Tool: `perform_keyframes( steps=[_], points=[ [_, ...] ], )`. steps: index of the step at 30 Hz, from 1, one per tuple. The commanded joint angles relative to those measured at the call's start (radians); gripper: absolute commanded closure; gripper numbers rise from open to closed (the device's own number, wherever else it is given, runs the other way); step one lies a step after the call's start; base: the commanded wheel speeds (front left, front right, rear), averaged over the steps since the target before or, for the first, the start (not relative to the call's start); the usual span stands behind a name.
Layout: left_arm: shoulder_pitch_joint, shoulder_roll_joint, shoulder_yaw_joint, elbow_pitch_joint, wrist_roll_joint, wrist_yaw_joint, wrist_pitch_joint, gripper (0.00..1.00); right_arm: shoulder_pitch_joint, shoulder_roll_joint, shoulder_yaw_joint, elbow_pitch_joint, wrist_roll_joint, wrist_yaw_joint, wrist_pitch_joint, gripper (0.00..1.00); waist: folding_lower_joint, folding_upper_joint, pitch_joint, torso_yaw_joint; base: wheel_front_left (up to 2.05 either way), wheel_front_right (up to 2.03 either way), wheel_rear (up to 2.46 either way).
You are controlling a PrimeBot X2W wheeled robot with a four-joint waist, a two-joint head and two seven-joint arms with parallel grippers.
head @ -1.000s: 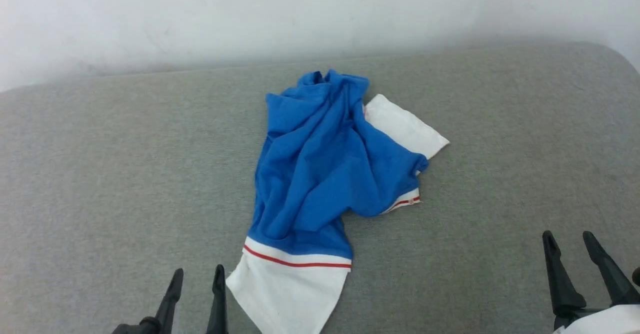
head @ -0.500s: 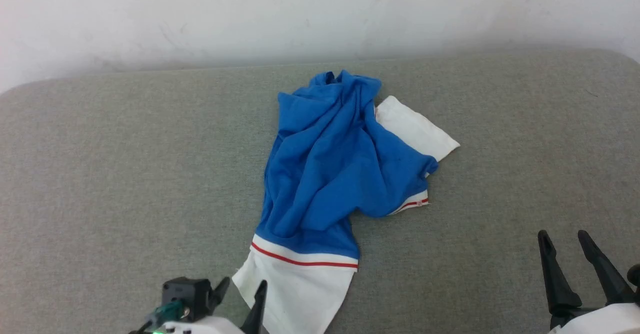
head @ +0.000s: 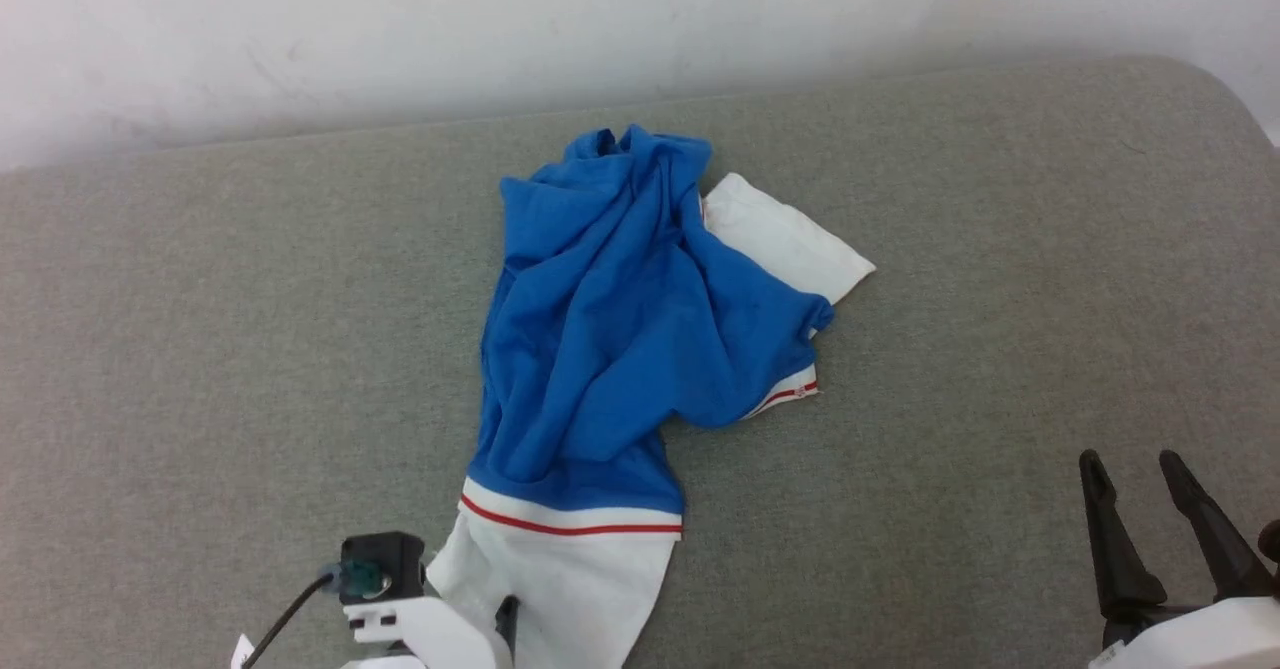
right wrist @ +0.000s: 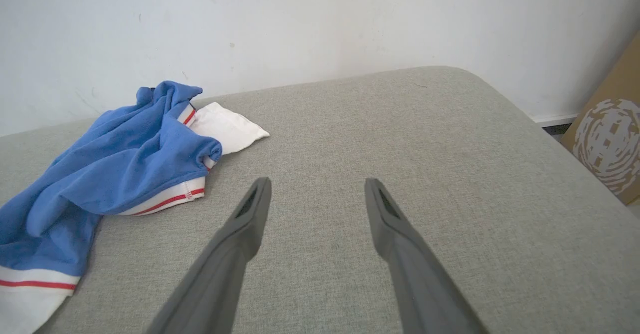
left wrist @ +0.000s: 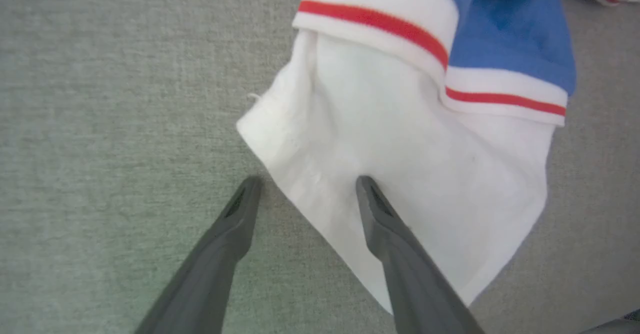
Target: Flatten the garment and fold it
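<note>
Head view has the shirt (head: 600,349) lying crumpled in the middle of the grey cushion (head: 200,349), below the white wall (head: 400,29). Its long axis runs from the bottom centre of the frame up toward the top centre, leaning a little to the right as it rises. One white sleeve (head: 560,589) with a thin red stripe points at the bottom edge, the bunched blue body fills the middle, and the other sleeve (head: 790,244) sticks out to the upper right. In the left wrist view my left gripper (left wrist: 307,181) is spread wide and holds nothing. One fingertip sits over the white sleeve and the other over bare cushion, so the sleeve's edge runs between them. I cannot tell whether either tip touches the cloth. My right gripper (head: 1131,461) sits at the lower right of the head view, well apart from the shirt. Its fingers are parted and empty above bare cushion. The right wrist view puts the shirt at the left of the frame and a cardboard box (right wrist: 605,149) at the right edge.
</note>
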Motion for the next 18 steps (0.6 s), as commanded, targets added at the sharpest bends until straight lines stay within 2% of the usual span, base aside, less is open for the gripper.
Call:
perform_keyframes(
  steps=[1, 2, 3, 4, 5, 11, 18],
  points=[
    [-0.016, -0.014, -0.003, 0.016, -0.014, -0.001, 0.007, 0.00, -0.014, 0.002, 0.000, 0.001, 0.005, -0.001, -0.001, 0.00, 0.0000, -0.0001, 0.006, -0.007, 0.00, 0.00, 0.00],
    [-0.020, -0.022, -0.006, 0.029, -0.024, -0.007, 0.007, 0.00, -0.015, 0.002, 0.000, 0.001, 0.005, -0.001, 0.000, 0.00, 0.0000, -0.0001, 0.007, -0.009, 0.00, 0.00, 0.00],
    [-0.023, -0.033, -0.009, 0.041, -0.036, -0.014, 0.007, 0.05, -0.015, 0.002, 0.000, 0.001, 0.004, -0.001, 0.000, 0.00, 0.0000, -0.0001, 0.008, -0.011, 0.00, 0.00, 0.00],
    [-0.027, -0.042, -0.011, 0.051, -0.046, -0.021, 0.004, 0.57, -0.015, 0.002, 0.000, 0.001, 0.004, -0.001, 0.001, 0.00, 0.0000, -0.0001, 0.009, -0.012, 0.00, 0.00, 0.00],
    [-0.031, -0.048, -0.015, 0.060, -0.052, -0.031, -0.002, 1.00, -0.015, 0.002, 0.000, 0.001, 0.004, -0.001, 0.002, 0.00, 0.0000, -0.0001, 0.008, -0.013, 0.00, 0.00, 0.00],
    [-0.047, -0.071, 0.001, 0.052, -0.071, -0.061, -0.082, 1.00, -0.012, 0.002, -0.015, 0.000, 0.002, -0.001, 0.007, 0.00, 0.0000, -0.0001, 0.000, 0.000, 0.00, 0.00, 0.00],
    [-0.004, -0.103, 0.122, -0.106, -0.134, -0.039, -0.217, 1.00, -0.004, 0.002, -0.012, 0.001, 0.002, -0.001, 0.011, 0.00, 0.0000, -0.0001, -0.018, 0.038, 0.00, 0.00, 0.00]
  ],
)
